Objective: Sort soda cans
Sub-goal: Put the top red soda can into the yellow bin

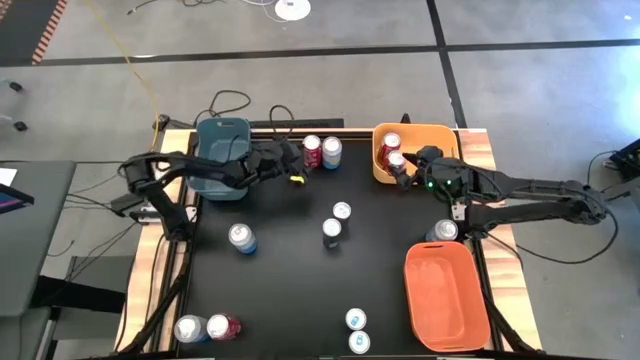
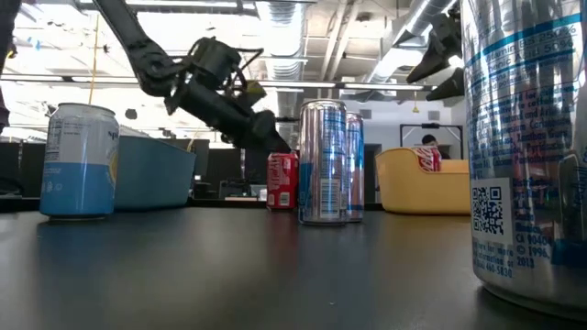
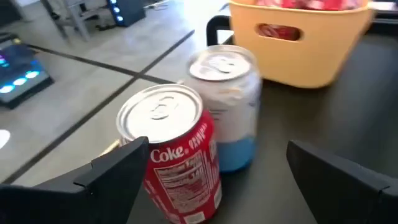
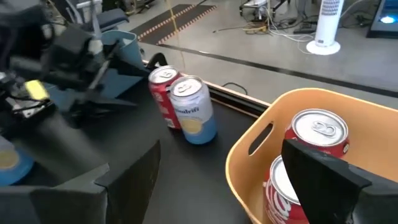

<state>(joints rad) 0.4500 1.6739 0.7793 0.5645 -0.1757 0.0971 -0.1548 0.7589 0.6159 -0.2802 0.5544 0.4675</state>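
Left wrist view: red can (image 3: 180,165) reads "Coke".

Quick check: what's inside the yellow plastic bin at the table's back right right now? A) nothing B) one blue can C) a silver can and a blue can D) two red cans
D: the yellow plastic bin holds two red soda cans with silver tops, seen in the high view and the right wrist view.

Low view: nearest soda can (image 2: 527,147) cut off by the right edge. Right wrist view: a finger (image 4: 329,177) hides the lower red can (image 4: 283,193) in the yellow bin (image 4: 249,165).
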